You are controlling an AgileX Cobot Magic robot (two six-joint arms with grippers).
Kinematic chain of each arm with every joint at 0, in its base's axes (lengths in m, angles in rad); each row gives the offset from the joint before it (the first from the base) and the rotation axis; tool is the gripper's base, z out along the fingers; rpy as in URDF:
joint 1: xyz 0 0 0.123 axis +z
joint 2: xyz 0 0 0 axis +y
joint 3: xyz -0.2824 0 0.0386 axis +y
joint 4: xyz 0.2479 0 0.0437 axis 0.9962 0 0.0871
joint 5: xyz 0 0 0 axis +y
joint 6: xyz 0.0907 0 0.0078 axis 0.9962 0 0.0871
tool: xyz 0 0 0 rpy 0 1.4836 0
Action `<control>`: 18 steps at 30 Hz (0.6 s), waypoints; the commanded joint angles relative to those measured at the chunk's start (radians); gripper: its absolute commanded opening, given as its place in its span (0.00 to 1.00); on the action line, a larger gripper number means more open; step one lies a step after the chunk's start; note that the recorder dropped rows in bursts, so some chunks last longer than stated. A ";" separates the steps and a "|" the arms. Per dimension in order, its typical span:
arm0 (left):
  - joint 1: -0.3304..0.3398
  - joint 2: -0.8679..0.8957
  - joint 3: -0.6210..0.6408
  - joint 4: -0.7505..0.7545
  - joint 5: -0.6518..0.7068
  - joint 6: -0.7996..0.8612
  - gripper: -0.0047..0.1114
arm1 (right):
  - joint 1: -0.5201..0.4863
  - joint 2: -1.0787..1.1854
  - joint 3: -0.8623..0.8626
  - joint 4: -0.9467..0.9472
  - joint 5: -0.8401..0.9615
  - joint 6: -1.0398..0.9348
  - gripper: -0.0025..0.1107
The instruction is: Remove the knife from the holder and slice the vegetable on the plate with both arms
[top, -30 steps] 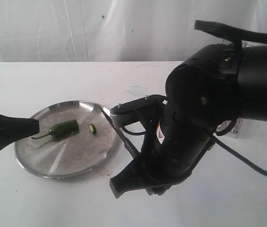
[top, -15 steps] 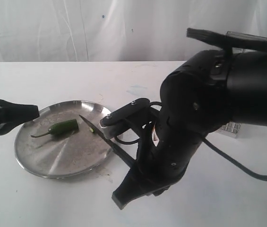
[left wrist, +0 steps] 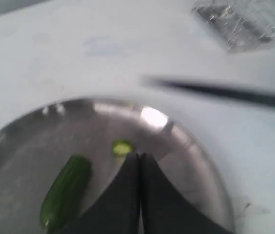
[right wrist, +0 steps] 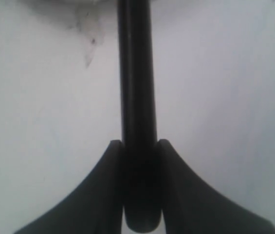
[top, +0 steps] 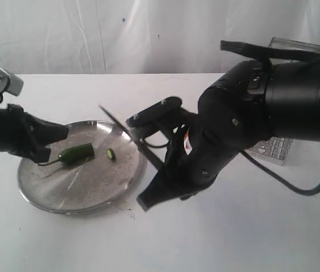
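The green chili (top: 76,153) lies on the steel plate (top: 75,192), with a cut slice (top: 110,153) just right of it. My left gripper (top: 58,137) is shut and empty over the plate's left side, by the chili's stem end. In the left wrist view its fingertips (left wrist: 138,156) sit beside the chili (left wrist: 64,190) and close to the slice (left wrist: 122,147). My right gripper (top: 161,169) is shut on the handle of the knife (top: 120,127), whose blade slants up above the plate's right rim. The right wrist view shows the handle (right wrist: 137,97) clamped in my right gripper (right wrist: 138,144).
The chrome wire holder (top: 272,148) stands at the right behind the bulky right arm and shows blurred in the left wrist view (left wrist: 239,22). A white table (top: 233,238) carries everything, with a white curtain behind. The blurred knife (left wrist: 215,91) crosses beyond the plate (left wrist: 191,161).
The right arm has moved the knife back from the slice. The left gripper has moved right, in over the plate beside the chili.
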 commanded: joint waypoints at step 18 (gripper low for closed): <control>0.001 0.207 -0.200 -0.098 -0.005 0.112 0.41 | -0.075 0.095 -0.076 0.290 0.018 -0.132 0.02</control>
